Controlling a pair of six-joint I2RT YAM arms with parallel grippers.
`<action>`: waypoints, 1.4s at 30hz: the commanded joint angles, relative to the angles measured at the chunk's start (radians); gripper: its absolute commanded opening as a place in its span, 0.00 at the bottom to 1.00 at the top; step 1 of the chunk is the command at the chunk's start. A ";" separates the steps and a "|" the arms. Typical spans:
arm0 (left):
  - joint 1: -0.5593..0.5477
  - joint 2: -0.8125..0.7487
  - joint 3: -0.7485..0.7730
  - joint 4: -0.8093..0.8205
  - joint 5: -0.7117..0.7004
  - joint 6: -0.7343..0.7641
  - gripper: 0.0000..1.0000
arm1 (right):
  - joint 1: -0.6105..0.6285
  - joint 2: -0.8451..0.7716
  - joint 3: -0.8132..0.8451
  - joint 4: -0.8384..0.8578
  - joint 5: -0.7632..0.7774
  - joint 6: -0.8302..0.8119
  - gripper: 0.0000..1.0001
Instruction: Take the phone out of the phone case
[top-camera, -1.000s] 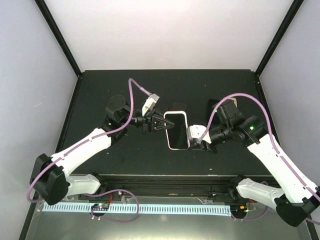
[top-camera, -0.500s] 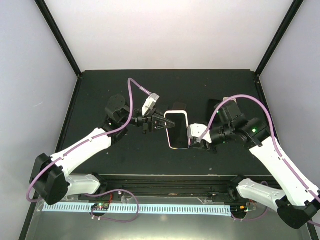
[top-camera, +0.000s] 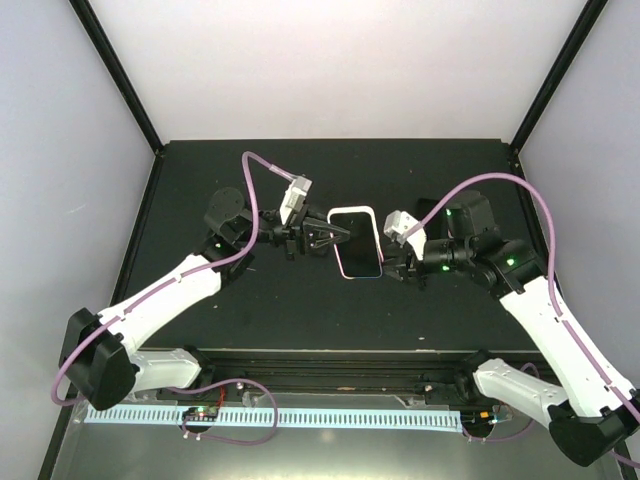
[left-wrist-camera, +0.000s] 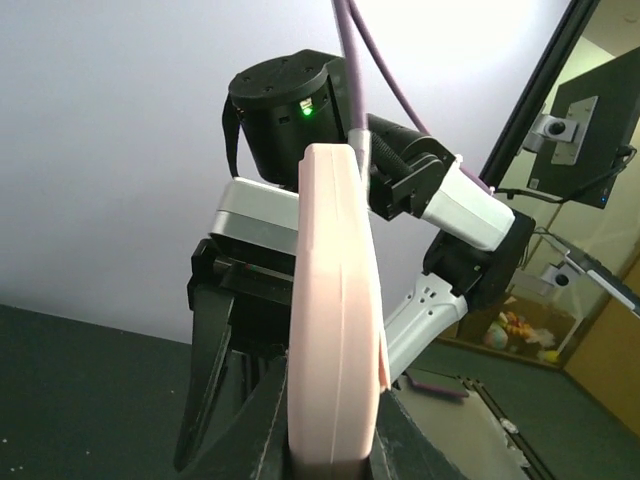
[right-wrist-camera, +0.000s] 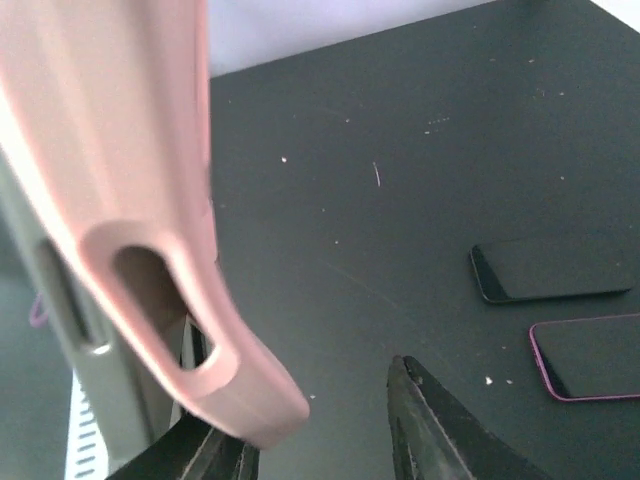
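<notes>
The phone shows its black screen inside the pink phone case. My left gripper is shut on the case's left edge and holds it above the table. In the left wrist view the case stands edge-on between the fingers of the left gripper. My right gripper is just right of the phone, open with nothing in it. In the right wrist view the case fills the left side. Its corner hangs over the left finger of the right gripper, far from the right finger.
On the black table lie a bare black phone and a phone with a magenta rim. A dark phone shows partly behind the right arm. Black frame posts stand at the table's back corners.
The right gripper has opened and drawn back to the right, off the case's lower right edge. The left gripper has carried the cased phone a little farther back and tilted it.
</notes>
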 joint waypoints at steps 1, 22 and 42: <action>-0.085 -0.032 0.034 -0.014 0.221 -0.077 0.02 | -0.042 0.030 0.047 0.356 0.002 0.146 0.38; 0.068 0.097 0.094 -0.329 -0.034 0.001 0.02 | -0.042 0.025 0.128 0.313 -0.298 0.327 0.12; -0.221 -0.011 0.033 -0.700 -1.264 0.410 0.83 | -0.230 0.006 -0.530 0.663 0.012 0.882 0.01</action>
